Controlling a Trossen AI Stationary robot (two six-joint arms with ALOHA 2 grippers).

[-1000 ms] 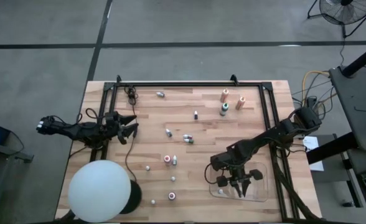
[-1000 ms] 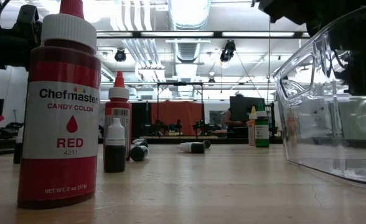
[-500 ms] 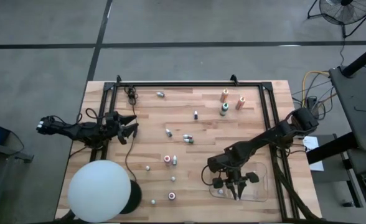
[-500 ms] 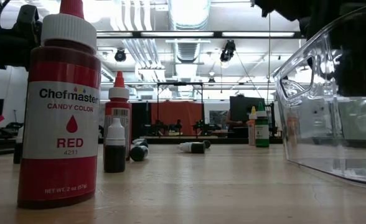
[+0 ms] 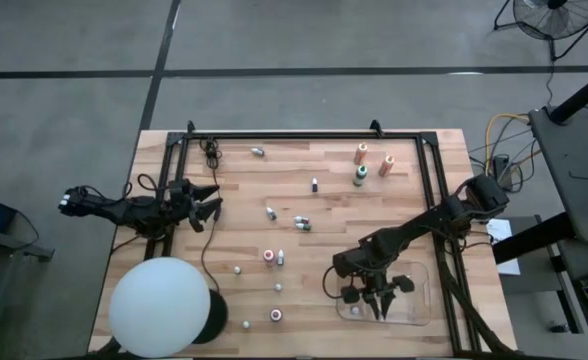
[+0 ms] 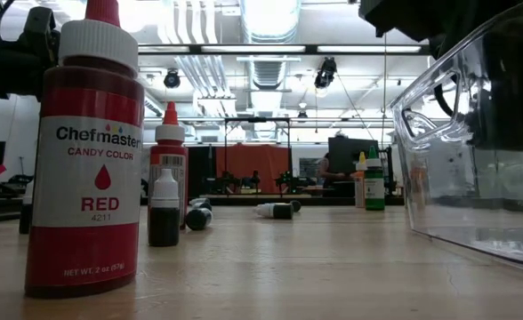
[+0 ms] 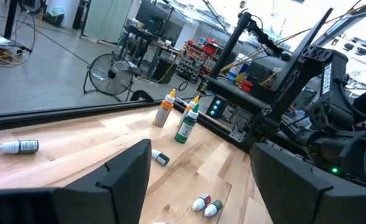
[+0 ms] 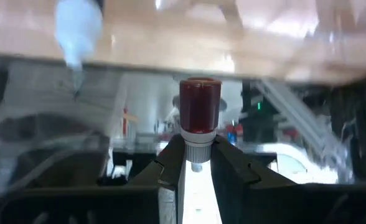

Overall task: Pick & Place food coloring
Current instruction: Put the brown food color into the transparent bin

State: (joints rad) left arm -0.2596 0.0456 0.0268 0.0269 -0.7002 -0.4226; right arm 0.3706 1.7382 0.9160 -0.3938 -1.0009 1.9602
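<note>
While the right hand (image 5: pixel 379 297) clenched a white-capped bottle (image 8: pixel 199 115) over the clear tray (image 5: pixel 421 310), the released left hand (image 5: pixel 206 203) waited well apart; about a dozen bottles (image 5: pixel 296 222) remained on the tabletop (image 5: pixel 324 240) outside the tray.

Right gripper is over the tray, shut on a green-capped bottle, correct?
Not quite: the cap is white, not green. The right wrist view shows the right gripper shut on a white-capped bottle; the high view puts it over the tray.
</note>
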